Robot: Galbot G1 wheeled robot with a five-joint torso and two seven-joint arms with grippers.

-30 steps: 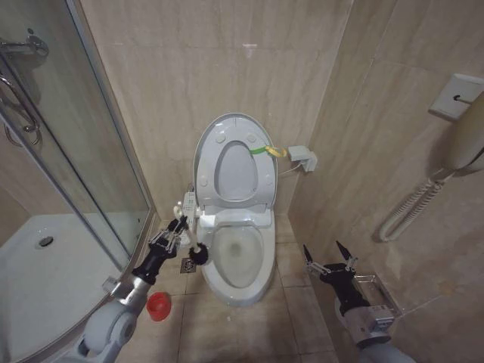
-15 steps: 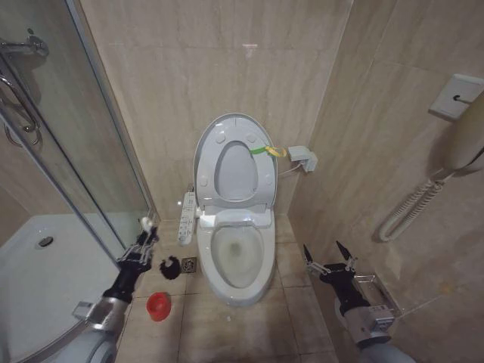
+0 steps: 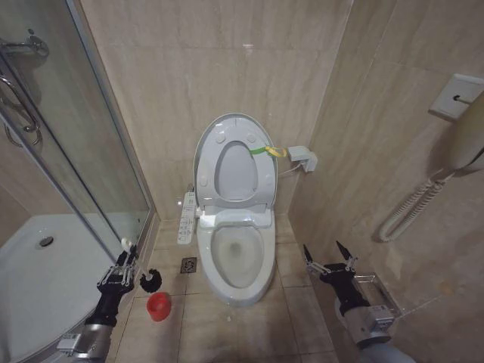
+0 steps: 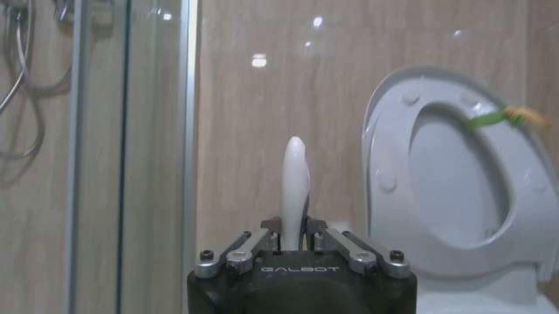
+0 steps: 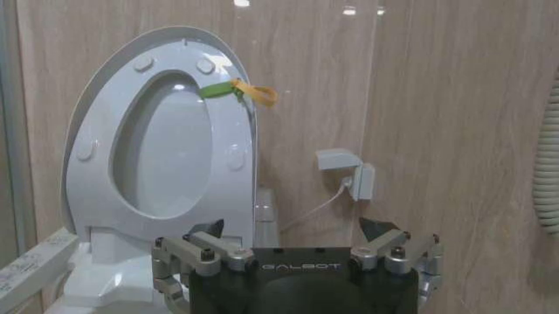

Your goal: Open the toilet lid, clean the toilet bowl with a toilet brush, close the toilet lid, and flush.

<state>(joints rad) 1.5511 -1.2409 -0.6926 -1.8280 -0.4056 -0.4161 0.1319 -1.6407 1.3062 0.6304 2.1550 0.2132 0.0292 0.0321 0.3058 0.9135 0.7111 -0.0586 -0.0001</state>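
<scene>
Since a second ago, the left gripper [image 3: 125, 266] has been pulling away from the left rim of the toilet bowl [image 3: 236, 257], carrying the toilet brush [image 3: 144, 274] nearer and further left; the right gripper [image 3: 330, 257] has not moved.

From the head camera, the left gripper is now hovering low on the left, between the shower tray [image 3: 45, 280] and the toilet, its fingers clenching the pale brush handle. The black bristle head is hanging just above the floor tiles [image 3: 227, 325], close over the red brush holder [image 3: 159, 305], which is sitting on the floor to the near left of the bowl. The toilet lid [image 3: 233, 162] is standing upright against the far wall, with the seat ring raised against it and the green-and-yellow strap [image 3: 266, 150] sticking out at its right edge. The right gripper is waiting to the right of the bowl, its fingers spread apart and holding nothing.

From the left wrist camera, the left gripper's fingers [image 4: 275, 235] are pinching the white handle, whose rounded tip is pointing up past them. Beyond, the raised lid is showing beside the glass shower door [image 4: 131, 150].

From the right wrist camera, the right gripper's two black fingertips [image 5: 376, 229] are standing well apart, facing the upright lid, the strap and a small white wall box [image 5: 347, 171] with a cable.
</scene>
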